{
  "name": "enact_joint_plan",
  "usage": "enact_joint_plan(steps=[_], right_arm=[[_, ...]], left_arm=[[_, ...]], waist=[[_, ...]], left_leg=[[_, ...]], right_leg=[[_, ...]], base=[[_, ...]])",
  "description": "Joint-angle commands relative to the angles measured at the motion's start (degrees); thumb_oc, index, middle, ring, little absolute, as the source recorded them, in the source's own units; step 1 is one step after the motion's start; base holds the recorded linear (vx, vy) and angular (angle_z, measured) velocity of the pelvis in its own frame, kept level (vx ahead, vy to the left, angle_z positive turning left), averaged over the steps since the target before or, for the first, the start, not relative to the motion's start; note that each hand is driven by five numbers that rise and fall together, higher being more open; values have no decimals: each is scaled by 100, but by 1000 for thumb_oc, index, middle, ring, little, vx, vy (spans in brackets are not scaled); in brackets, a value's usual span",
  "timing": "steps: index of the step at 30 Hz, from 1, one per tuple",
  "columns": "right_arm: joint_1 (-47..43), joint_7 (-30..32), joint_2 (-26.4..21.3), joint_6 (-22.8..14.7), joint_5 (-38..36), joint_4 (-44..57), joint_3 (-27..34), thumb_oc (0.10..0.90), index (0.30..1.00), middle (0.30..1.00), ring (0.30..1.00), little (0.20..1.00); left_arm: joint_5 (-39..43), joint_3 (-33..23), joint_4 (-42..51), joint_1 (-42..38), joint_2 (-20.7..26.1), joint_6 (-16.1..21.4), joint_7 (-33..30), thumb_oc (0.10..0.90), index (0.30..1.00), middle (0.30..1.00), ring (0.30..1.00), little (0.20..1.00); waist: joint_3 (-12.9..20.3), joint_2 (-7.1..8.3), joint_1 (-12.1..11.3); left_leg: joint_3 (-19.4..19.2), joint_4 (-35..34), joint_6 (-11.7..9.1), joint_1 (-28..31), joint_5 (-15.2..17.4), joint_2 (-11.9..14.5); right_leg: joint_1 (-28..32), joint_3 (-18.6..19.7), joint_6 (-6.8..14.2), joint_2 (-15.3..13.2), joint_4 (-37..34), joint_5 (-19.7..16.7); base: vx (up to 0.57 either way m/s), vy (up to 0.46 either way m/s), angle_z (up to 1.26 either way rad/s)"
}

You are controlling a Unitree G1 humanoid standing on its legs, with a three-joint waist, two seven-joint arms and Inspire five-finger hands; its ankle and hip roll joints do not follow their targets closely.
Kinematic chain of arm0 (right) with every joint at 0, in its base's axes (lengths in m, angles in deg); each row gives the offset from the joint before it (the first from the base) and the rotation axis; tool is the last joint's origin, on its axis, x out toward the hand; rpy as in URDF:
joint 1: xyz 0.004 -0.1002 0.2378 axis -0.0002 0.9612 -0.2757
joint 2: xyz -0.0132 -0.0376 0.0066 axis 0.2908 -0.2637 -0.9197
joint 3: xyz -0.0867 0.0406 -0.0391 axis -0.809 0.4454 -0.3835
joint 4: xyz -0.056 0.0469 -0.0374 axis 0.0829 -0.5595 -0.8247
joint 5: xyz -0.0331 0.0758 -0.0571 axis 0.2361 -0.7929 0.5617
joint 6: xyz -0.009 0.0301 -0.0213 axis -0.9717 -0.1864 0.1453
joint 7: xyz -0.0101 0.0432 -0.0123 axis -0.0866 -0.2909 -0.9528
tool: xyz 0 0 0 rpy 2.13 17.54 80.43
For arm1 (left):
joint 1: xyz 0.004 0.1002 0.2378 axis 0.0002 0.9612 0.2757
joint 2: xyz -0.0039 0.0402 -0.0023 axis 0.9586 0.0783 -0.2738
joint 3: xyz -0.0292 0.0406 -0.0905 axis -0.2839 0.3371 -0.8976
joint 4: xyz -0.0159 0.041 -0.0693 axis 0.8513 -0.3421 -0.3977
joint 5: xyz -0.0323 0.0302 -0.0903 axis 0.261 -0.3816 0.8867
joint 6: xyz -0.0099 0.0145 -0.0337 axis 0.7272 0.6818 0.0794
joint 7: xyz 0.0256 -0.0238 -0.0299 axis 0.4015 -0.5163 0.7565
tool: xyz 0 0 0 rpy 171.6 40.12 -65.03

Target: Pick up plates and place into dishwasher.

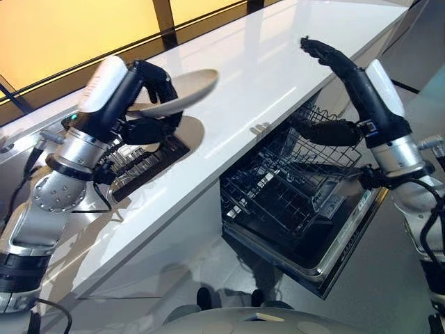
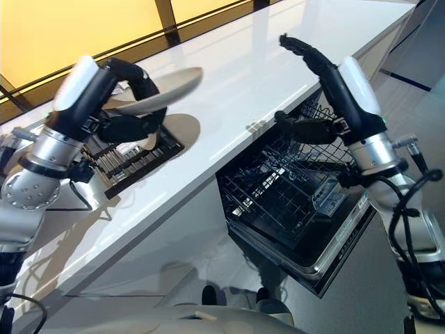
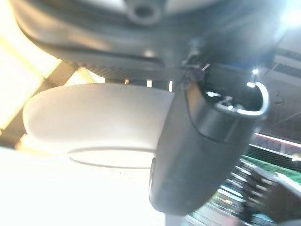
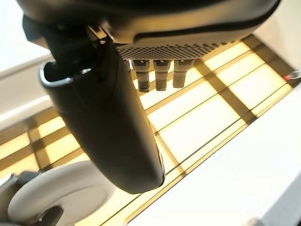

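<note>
My left hand (image 1: 142,104) is shut on a cream plate (image 1: 182,96), held lifted and tilted above the white counter (image 1: 278,62) over a black dish rack (image 1: 142,163). The left wrist view has the plate (image 3: 94,122) close up with the thumb (image 3: 197,155) across its rim. My right hand (image 1: 332,62) hangs open in the air, fingers straight, above the counter edge and the open dishwasher (image 1: 299,202), whose lower wire rack (image 1: 278,188) is pulled out. Past the thumb (image 4: 113,122) in the right wrist view, the plate (image 4: 56,197) shows far off.
The dishwasher door (image 1: 341,243) lies folded down to the floor side, right of the counter front. A window wall with dark bars (image 1: 163,14) runs behind the counter. The counter's far stretch is bare and glossy.
</note>
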State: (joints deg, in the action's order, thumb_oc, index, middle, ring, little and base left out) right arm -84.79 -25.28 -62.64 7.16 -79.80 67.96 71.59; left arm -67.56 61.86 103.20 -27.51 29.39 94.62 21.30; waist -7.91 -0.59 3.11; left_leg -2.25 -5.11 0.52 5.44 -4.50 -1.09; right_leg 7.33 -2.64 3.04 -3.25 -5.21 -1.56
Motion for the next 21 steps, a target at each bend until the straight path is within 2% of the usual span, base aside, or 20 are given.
enact_joint_plan(steps=[1,6,8,13,21], right_arm=[[-982,366,-274,-112,127,43,43,800,900,900,900,900],[-1235,412,-309,-80,249,-43,-239,800,900,900,900,900],[-1300,249,-290,-20,221,-57,-345,800,900,900,900,900],[-1420,-371,-321,85,-78,-25,-595,800,900,900,900,900],[-1746,-491,-239,10,-64,-48,-949,800,900,900,900,900]], left_arm=[[855,-39,-101,-1140,97,534,-214,100,300,300,300,200],[1131,134,-126,-1392,32,765,-251,100,300,300,300,200],[1162,184,-119,-1437,-22,806,-222,100,300,300,300,200],[1279,255,-140,-1467,-51,812,-105,100,300,300,300,200],[1446,440,-142,-1559,-119,701,131,100,300,300,300,200]], waist=[[384,119,-74],[388,120,-82],[400,121,-86],[425,132,-97],[438,141,-137]], left_leg=[[78,11,181,255,745,-315],[136,11,174,277,741,-307],[165,11,172,283,742,-310],[188,11,161,287,732,-307],[216,11,144,291,720,-304]], right_leg=[[-164,-181,38,442,427,300],[-139,-203,10,448,487,355],[-129,-212,0,453,493,369],[-103,-245,-15,454,478,374],[-59,-277,-34,465,441,368]], base=[[15,-49,7],[18,-26,9],[6,-9,2],[6,-9,3],[13,-10,7]])
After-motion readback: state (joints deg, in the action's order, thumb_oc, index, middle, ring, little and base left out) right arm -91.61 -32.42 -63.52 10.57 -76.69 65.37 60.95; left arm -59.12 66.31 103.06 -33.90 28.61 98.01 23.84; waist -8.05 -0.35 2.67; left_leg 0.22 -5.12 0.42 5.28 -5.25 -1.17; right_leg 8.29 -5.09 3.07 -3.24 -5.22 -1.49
